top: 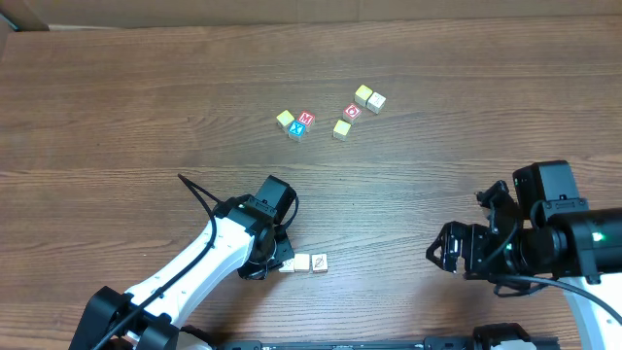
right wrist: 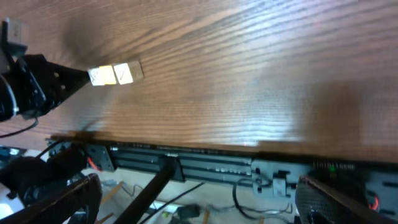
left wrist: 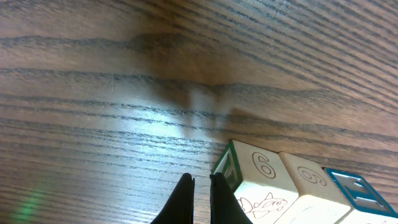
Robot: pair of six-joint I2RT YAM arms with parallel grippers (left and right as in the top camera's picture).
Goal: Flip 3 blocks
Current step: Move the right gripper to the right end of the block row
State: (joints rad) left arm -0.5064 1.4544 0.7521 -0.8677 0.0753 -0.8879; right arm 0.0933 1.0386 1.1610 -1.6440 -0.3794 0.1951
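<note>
My left gripper [left wrist: 200,182] is pinched shut with nothing between its black fingers [left wrist: 184,198]. It sits low over the brown wood-grain worktop [left wrist: 93,93], at the left end of the row of three small pale cream wooden blocks [top: 302,262]. That row lies near my edge of the worktop, between my two arms, its blocks side by side. The leftmost block [left wrist: 258,171] is right against my finger, though I cannot tell whether we touch. It shows a green-edged face, a curled mark like a "6", and a line drawing of a fish. The middle block [left wrist: 308,180] sits just beside it and carries the same curled mark. The rightmost block [left wrist: 354,194] shows a blue-framed letter face in my left wrist view, and from overhead its top has a reddish-brown diagonal mark. My right gripper [top: 439,255] stands wide open and empty, well to the right of the row and level with it, its fingers [right wrist: 68,199] spread to the lower corners of my right wrist view. Well beyond the row sit a yellow wooden cube [top: 285,119], a red "M" cube [top: 305,118] and a blue "X" cube [top: 297,130], bunched together. Beyond the row and a little right of it are a yellow-green cube [top: 341,128] and a red "O" cube [top: 353,111]. Farthest from the row, a second yellow cube [top: 362,94] touches a cream cube [top: 376,101].
</note>
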